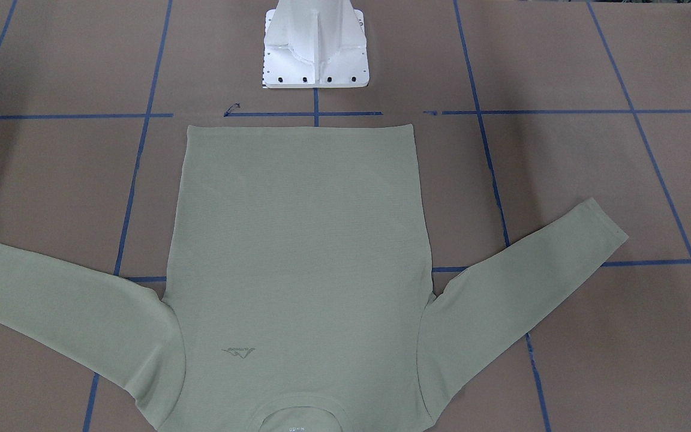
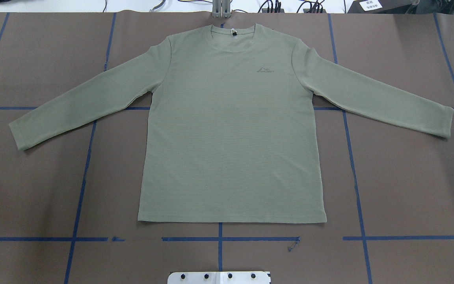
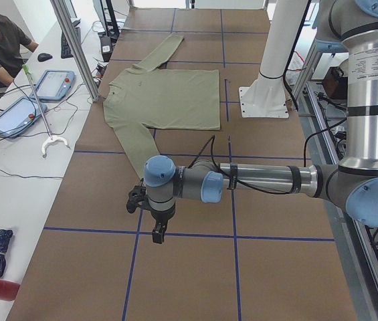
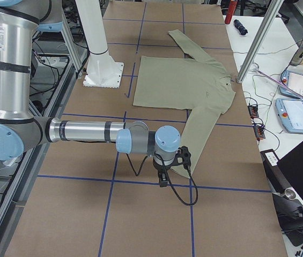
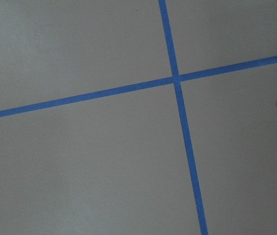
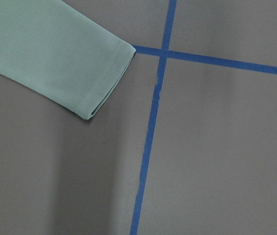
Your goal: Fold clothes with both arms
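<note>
Black-pronged, the left gripper (image 3: 157, 231) hangs over brown paper (image 2: 408, 177) near the left cuff (image 2: 18, 136), the sage-green shirt (image 2: 231, 130) lies flat, face up mid-table, and the right gripper (image 4: 163, 179) hangs beside the right cuff (image 2: 445, 122); whether either pincer is parted, I cannot tell.

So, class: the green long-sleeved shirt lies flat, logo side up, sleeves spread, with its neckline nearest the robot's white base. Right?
Not quite. The hem, not the neckline, is nearest the white base, as the overhead exterior view shows. The rest holds: the shirt lies flat, logo side up, sleeves spread.
</note>
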Robot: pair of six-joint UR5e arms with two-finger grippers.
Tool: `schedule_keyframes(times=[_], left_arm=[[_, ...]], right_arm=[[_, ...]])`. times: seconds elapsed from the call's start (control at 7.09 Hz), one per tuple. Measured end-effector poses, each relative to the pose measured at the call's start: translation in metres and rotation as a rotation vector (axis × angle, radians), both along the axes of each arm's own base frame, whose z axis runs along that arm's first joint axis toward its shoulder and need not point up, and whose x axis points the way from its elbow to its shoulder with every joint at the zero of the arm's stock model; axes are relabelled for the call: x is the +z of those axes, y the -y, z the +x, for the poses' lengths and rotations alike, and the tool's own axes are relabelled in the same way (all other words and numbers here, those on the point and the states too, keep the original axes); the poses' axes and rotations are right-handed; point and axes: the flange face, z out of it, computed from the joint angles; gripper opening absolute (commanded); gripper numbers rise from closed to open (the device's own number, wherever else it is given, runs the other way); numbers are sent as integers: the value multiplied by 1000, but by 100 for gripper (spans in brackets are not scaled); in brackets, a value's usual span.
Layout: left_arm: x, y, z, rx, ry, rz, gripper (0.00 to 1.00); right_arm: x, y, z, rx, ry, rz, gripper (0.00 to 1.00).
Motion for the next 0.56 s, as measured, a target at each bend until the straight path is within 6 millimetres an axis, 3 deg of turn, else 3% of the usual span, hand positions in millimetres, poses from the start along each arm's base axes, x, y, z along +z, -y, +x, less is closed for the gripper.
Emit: schedule_keyframes(times=[0.28, 0.56], left_arm=[[-1, 1, 0, 0, 0, 4, 100], [-22, 27, 2, -2, -1, 55, 100]], right_arm=[[-3, 2, 0, 4, 0, 3, 100], [-15, 13, 0, 33, -2, 2, 100]])
